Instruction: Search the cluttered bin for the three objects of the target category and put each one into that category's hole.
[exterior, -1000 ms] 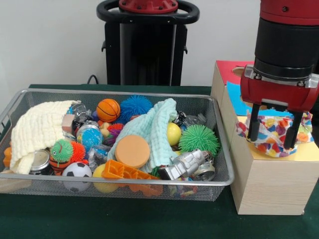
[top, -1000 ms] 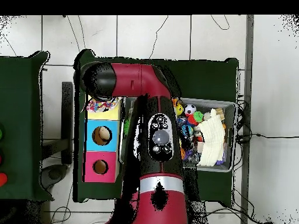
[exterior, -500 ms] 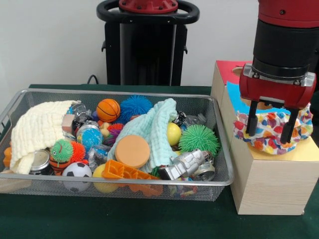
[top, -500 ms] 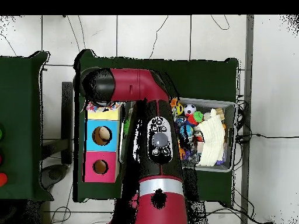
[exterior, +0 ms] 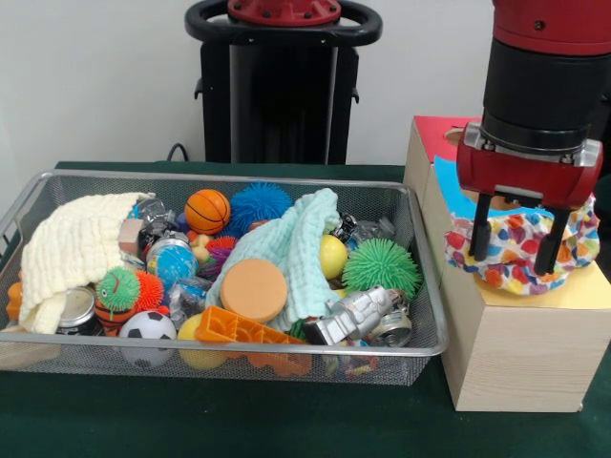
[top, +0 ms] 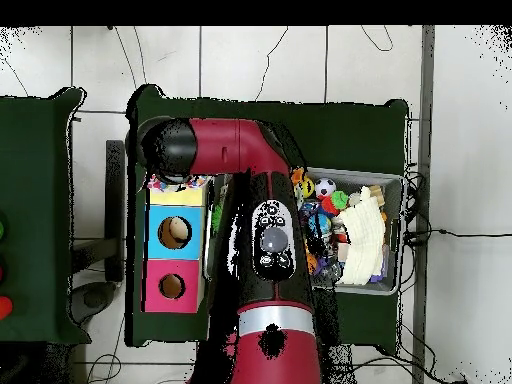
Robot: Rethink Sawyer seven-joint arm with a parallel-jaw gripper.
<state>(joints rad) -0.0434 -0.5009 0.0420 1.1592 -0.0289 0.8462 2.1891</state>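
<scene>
Multicoloured patterned cloth (exterior: pixel 520 250) bunched on the yellow top of the wooden box (exterior: pixel 516 353), right of the wire bin (exterior: pixel 220 355). End effector (exterior: pixel 513 240) directly above it, fingers spread on either side of the bundle, seemingly released, not squeezing. Cloth wider than tall, long axis running sideways along the box top; hole underneath hidden. Overhead view: arm covers the end effector, only a cloth edge (top: pixel 180 182) visible on the yellow section.

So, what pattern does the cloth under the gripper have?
The cloth is white with multicoloured hearts or patches: red, orange, blue, yellow. The front view shows it best.
</scene>
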